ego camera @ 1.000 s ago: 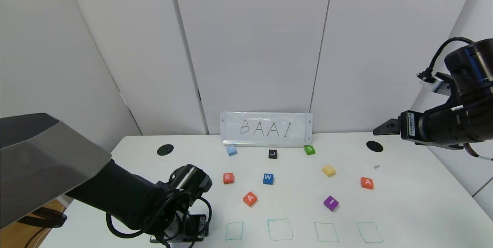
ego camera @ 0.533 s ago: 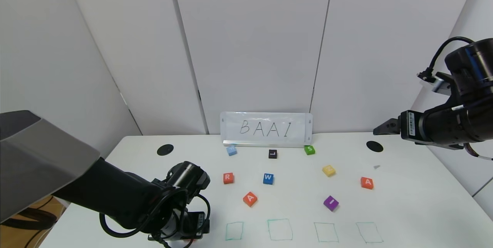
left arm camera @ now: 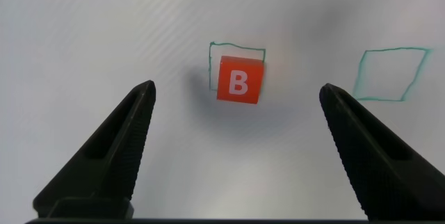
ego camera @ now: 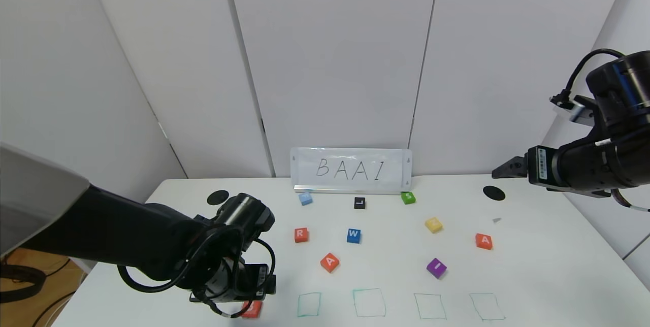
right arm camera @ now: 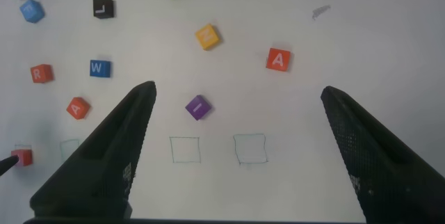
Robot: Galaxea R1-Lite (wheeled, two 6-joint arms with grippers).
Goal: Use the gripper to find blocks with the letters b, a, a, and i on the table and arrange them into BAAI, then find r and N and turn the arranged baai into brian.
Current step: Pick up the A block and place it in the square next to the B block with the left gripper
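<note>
A: Table (ego camera: 538,276) came first, being the biggest thing there: white, with a row of green drawn squares (ego camera: 369,302) along its near edge and a card reading BAAI (ego camera: 351,169) propped at the far edge.

B: And the arms?

A: The left gripper (left arm camera: 236,147) hung just above the leftmost square of that row, jaws spread wide and holding nothing. The right gripper (right arm camera: 236,147) was parked high, well off to the right of the row, also gaping and empty.

B: Where was the block in hand?

A: The B block (left arm camera: 240,79) sat released in that leftmost square, overlapping its near line. A clean finish probably called for a straight lift, so neither finger clipped it.

B: The rest?

A: Behind the row: the nearer A (ego camera: 329,262), the purple I (ego camera: 436,267), the farther A (ego camera: 484,240) and the R (ego camera: 300,234), all well apart.

B: Other lettering?

A: W on blue (ego camera: 353,235), L on black (ego camera: 359,203), S on green (ego camera: 408,197). The yellow block (ego camera: 433,224) and the pale blue block (ego camera: 304,198) could not be read.
</note>
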